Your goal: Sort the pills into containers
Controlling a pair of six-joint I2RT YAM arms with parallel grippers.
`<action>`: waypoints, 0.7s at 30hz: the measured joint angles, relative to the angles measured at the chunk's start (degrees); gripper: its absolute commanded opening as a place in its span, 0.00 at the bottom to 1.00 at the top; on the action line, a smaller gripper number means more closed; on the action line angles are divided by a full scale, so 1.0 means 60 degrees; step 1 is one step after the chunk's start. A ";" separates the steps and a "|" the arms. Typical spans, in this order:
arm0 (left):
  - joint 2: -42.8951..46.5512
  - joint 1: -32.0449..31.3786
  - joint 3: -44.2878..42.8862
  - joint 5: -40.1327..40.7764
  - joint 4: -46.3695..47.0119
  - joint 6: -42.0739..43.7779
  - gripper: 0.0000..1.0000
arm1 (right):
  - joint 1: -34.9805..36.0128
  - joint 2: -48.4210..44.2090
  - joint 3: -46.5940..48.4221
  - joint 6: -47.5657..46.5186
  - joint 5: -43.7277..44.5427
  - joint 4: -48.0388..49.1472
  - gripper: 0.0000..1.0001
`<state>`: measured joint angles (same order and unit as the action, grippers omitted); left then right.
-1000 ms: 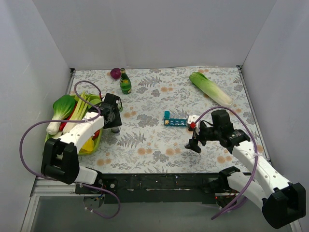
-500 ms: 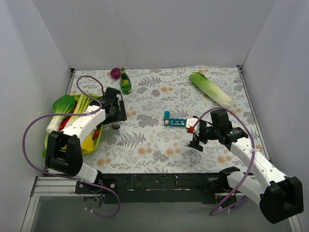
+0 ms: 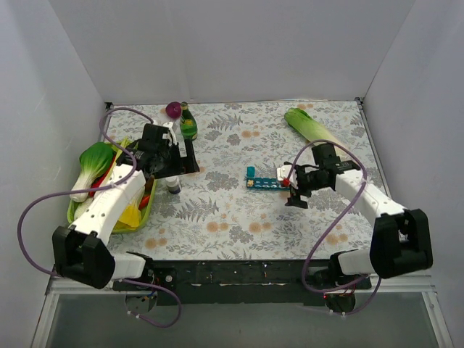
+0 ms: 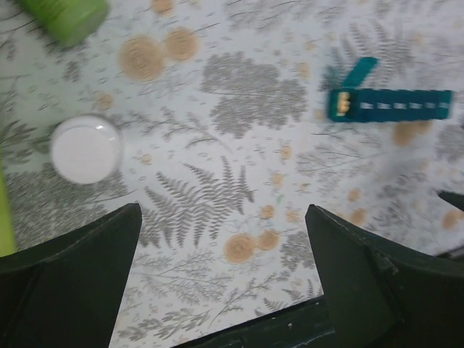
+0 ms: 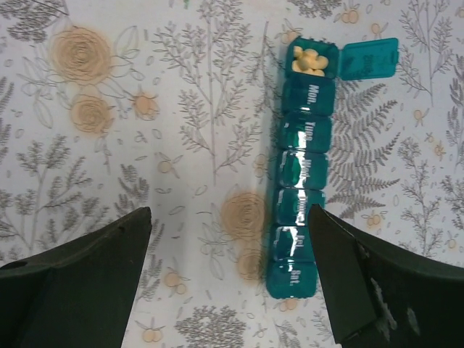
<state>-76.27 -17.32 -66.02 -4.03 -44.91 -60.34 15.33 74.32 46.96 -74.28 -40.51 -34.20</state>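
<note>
So, pill box (image 3: 264,183): lying flat on the flowered cloth (image 3: 217,210), a little right of centre in the overhead view, one row of small square compartments.
Long axis: left to right in the overhead view; top to bottom in the right wrist view.
Open compartment: the end one, at the top of the right wrist view, its lid (image 5: 368,58) flipped out toward the frame's right. The other lids look closed.
Pills (image 5: 313,60): a small pale-orange heap inside that open compartment; I see none loose on the cloth.
Right gripper (image 5: 230,232): jaws spread wide, nothing held. The box sits right of centre in its view, with its lower end just beside the right-hand finger.
Left gripper (image 4: 221,225): also wide and empty, over the upper left of the overhead view. The box shows small in the upper right of its wrist view, well apart.
Nearer arm: the right, clearly; its fingers hang just beside the box's right end as seen from above.
What the next move turns on: the jaws open across the box's narrow width, so I'd judge a sideways shift toward frame right would centre it, with no wrist turn needed.
White-capped bottle (image 4: 85,148): at the left of the left wrist view, near that gripper; possibly the pill supply, though I cannot tell.
Green bottle (image 4: 65,13): upper left corner there, apart from the job.
Height of either gripper above the cloth: cannot tell.
</note>
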 measured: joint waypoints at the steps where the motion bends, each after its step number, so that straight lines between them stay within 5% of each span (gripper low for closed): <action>1: 0.0255 0.0000 0.0036 -0.0499 0.0182 0.0025 0.98 | -0.0047 0.0404 0.0357 -0.0135 -0.0004 -0.0055 0.92; 10: 0.2131 -0.0004 0.2022 -0.4054 0.3399 -0.0539 0.98 | -0.0109 0.3814 0.3351 -0.0390 0.0379 -0.0874 0.84; 21: 0.1639 -0.0004 0.3242 -0.5512 0.5468 -0.1093 0.89 | 0.0058 0.4863 0.3450 0.0539 0.1355 -0.0342 0.77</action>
<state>-66.43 -17.34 -46.57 -37.10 -12.10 -66.89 15.68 103.50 67.66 -71.05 -32.38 -36.25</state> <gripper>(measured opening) 0.909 0.795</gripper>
